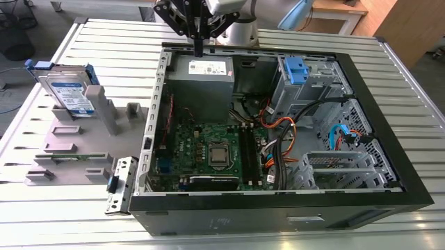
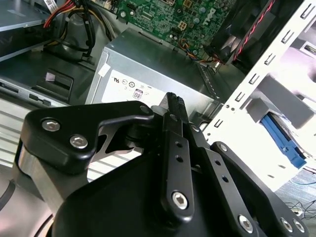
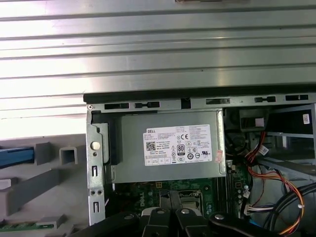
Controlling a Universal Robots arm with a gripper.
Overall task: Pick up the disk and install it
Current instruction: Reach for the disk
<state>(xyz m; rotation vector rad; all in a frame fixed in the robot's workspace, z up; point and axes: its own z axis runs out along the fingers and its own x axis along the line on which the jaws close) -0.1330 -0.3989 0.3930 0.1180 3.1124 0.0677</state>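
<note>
The disk point(image 1: 66, 92) stands on edge in a slot of the grey fixture point(image 1: 76, 136) at the exterior view's left, outside the computer case point(image 1: 278, 211), its label facing the camera and its blue rails along its sides. It is not yet picked up. The gripper point(image 1: 198, 50) hangs well apart from it, over the case's far wall and just above the power supply point(image 1: 201, 78). Its jaws look pressed together with nothing between them, as the second wrist view's single narrow tip point(image 2: 173, 102) suggests, though the pads themselves are hard to make out. The main risk, as I judge it, lies in the disk's upright, slightly leaning stance: a grasp that lands off-centre or on one rail alone could tilt it in the slot, jam it, or knock it flat onto the table point(image 1: 417, 104). A low path out of the case could catch the case wall or the power supply. Inside, the loose cables point(image 1: 278, 130) lie near the drive cage that holds the blue clip point(image 1: 295, 70), and could snag or block a disk brought in there. Counted: one disk, one gripper, one fixture, one case, one power supply, one blue clip, one motherboard point(image 1: 208, 151).
</note>
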